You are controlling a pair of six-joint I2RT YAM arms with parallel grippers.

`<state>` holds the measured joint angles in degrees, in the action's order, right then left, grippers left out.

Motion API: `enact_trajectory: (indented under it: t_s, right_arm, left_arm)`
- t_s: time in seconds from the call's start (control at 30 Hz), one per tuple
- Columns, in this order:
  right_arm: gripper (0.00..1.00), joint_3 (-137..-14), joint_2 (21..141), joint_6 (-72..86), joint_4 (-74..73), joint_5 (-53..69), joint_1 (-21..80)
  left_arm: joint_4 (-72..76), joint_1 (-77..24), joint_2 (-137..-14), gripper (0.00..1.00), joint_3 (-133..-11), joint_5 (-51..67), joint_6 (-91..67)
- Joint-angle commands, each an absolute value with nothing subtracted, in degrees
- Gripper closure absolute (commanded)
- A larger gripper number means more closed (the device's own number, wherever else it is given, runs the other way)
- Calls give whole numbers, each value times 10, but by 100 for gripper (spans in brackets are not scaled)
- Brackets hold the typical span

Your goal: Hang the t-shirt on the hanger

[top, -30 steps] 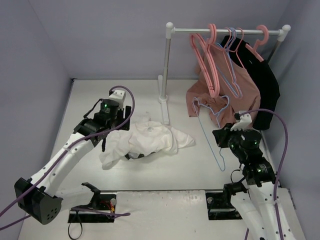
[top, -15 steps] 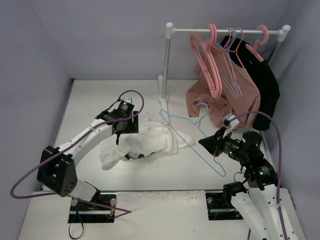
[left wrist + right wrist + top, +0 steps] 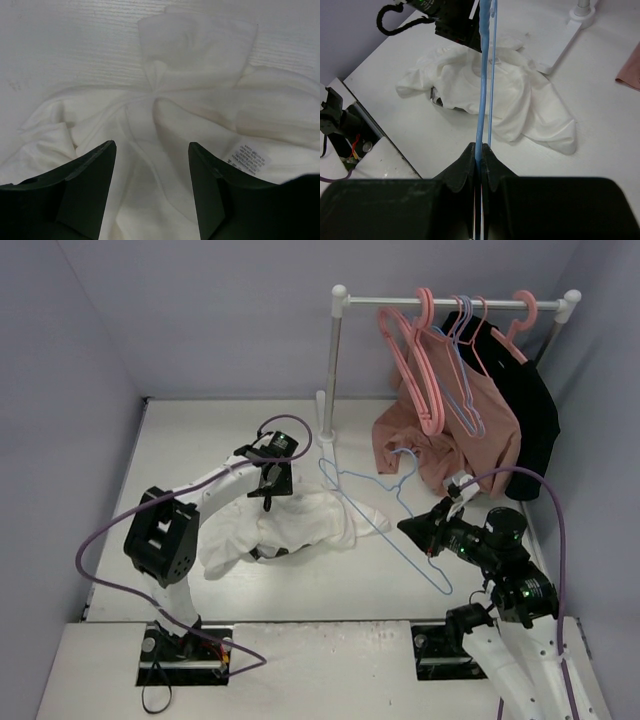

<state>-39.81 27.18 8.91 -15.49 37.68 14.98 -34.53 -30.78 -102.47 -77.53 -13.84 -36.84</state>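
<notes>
- Right tool (image 3: 408,528), nearest on the right side of the desk (image 3: 190,440): jaws pinched tight on the thin light-blue wire of the hanger (image 3: 380,524). In the right wrist view the fingertips (image 3: 470,156) meet on the wire with no gap.
- Hanger is held off the desk and tilted. Its long straight side runs diagonally from near the right tool's front up and left toward the foot of the rail post. Its slim hook sits on the far-right end, in front of the dusty-pink top (image 3: 495,435).
- From the right wrist view, the hanger (image 3: 483,75) stretches straight away from the tool and crosses over the t-shirt (image 3: 490,95). Whether wire touches cloth, cannot tell.
- T-shirt (image 3: 300,520) lies crumpled in a heap at mid-desk, left of the right tool and well apart from it. A dark patch shows at its near edge.
- Left tool (image 3: 268,492) points down over the far edge of the t-shirt heap, arm reaching in from the left.
- Left wrist view: left tool (image 3: 151,146) has its fingers (image 3: 95,170) spread fairly wide, white folds of the t-shirt (image 3: 200,100) directly beneath and between them. Nothing gripped. A printed care label shows at lower right.
- Far right: clothes rail (image 3: 450,302) carrying thick pink hangers (image 3: 420,370), the dusty-pink top and a black garment (image 3: 535,410).
</notes>
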Motion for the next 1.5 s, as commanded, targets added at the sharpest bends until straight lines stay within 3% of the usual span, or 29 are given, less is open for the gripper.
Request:
enact_trajectory:
  t_s: [0.0, 0.27, 0.53, 0.6, 0.67, 0.9, 1.1, 1.3, 1.47]
  right_arm:
    - [100, -407, 263, 88, -119, 367, 161]
    - [100, -405, 253, 89, -119, 363, 164]
    - [100, -406, 252, 89, -118, 362, 166]
    - [100, -407, 260, 89, -118, 369, 168]
    - [100, -414, 268, 90, -116, 380, 168]
    - [100, -464, 350, 75, -101, 410, 173]
    - [100, -501, 427, 63, -64, 415, 230]
    - [100, -541, 497, 7, -47, 346, 355]
    - [100, -570, 544, -41, -29, 343, 379]
  left_arm:
    - [-354, -308, -1043, 46, -815, -187, -393]
    - [-359, -308, -1083, 54, -822, -213, -402]
    - [-367, -308, -1059, 78, -796, -226, -408]
    - [-366, -309, -1042, 95, -786, -229, -400]
    - [-364, -309, -1020, 100, -780, -233, -370]
    - [-310, -311, -875, 100, -733, -276, -219]
    - [-279, -310, -776, 100, -730, -243, -105]
    - [-304, -309, -759, 100, -783, -214, -61]
    - [-336, -310, -756, 100, -810, -181, -53]
